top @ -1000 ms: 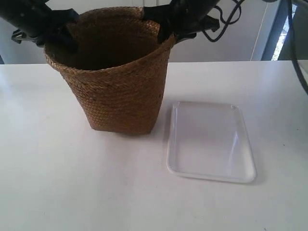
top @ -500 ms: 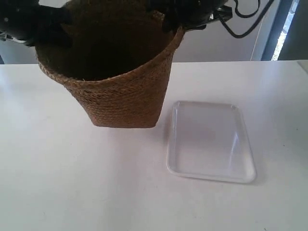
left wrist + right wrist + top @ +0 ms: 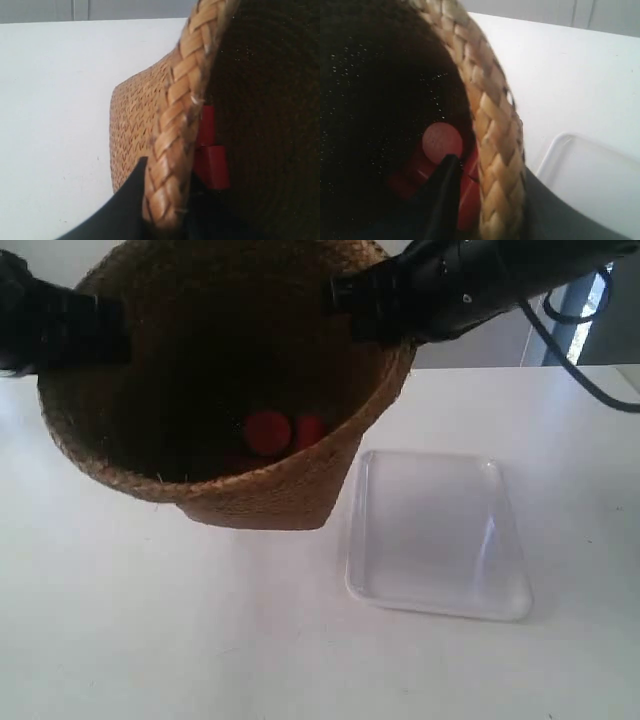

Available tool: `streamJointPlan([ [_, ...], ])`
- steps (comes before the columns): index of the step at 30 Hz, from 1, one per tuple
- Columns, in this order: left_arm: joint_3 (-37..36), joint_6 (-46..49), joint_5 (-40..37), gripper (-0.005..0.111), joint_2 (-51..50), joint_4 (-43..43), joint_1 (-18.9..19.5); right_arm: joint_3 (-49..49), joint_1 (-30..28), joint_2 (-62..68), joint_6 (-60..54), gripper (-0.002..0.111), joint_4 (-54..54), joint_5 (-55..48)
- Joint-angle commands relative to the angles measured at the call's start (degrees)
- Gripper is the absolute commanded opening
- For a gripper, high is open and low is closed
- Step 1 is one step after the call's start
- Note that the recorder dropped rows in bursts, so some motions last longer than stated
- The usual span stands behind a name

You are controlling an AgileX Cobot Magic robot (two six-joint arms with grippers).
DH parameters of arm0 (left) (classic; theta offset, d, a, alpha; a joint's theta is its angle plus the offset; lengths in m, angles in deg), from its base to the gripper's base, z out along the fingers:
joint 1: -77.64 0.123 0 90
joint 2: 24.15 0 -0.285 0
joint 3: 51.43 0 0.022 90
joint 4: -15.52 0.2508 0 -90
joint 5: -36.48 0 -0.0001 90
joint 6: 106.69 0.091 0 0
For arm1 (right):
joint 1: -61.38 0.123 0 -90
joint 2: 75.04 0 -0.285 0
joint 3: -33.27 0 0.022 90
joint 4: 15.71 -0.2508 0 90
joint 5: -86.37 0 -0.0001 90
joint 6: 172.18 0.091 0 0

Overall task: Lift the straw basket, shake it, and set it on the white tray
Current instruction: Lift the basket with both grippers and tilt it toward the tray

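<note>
The straw basket (image 3: pixel 262 496) hangs in the air above the table, tipped so that its dark inside faces the exterior view. Red pieces (image 3: pixel 268 432) lie on its bottom. My left gripper (image 3: pixel 167 181) is shut on the braided rim (image 3: pixel 182 100), one finger outside and one inside. On the opposite side my right gripper (image 3: pixel 492 176) is shut on the rim (image 3: pixel 492 125) in the same way. In the exterior view the left gripper (image 3: pixel 100 332) is at the left and the right gripper (image 3: pixel 368 308) at the right. The white tray (image 3: pixel 437 530) lies empty on the table, just right of the basket.
The white table (image 3: pixel 150 620) spreads out under and around the basket. A black cable (image 3: pixel 565 355) trails from the right arm above the table's far right. A pale wall stands behind the table.
The basket has left the table and come up and toward the exterior camera, tilting so its inside and the red pieces show. Both grippers rose with it, still on the rim.
</note>
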Motion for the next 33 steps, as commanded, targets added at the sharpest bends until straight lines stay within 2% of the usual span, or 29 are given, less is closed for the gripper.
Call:
streamJointPlan([
  [1,-7.2,2.1,3.9,0.0,6.0,-0.9,-0.5,6.3,2.2,-5.0,-0.9,0.0,0.6,4.9],
  [6,-12.2,2.7,5.2,0.0,10.6,-0.9,-0.5,14.8,3.8,-9.2,-0.5,0.0,0.6,10.1],
  [12,-13.3,4.0,3.7,0.0,13.8,-0.9,-0.5,22.9,4.1,-12.9,0.8,0.0,0.3,17.7],
  [19,-13.3,4.2,3.4,0.0,14.0,-0.9,-0.5,23.1,4.1,-15.3,1.8,0.0,-2.7,17.8],
  [23,-13.3,3.6,6.9,0.0,13.4,-3.9,-0.5,23.1,4.1,-14.6,0.8,0.0,-2.0,19.4],
  [27,-13.3,6.9,12.0,0.0,13.4,-3.9,-0.5,23.1,4.1,-14.2,-3.7,0.0,-1.9,21.2],
  [30,-13.3,11.3,10.7,0.0,15.4,-3.9,-0.5,23.2,4.4,-15.3,-3.7,0.0,-1.7,19.2],
  [33,-14.6,11.3,10.3,0.0,18.3,-3.9,-0.5,24.1,5.5,-16.6,-3.7,0.0,-1.7,19.2],
])
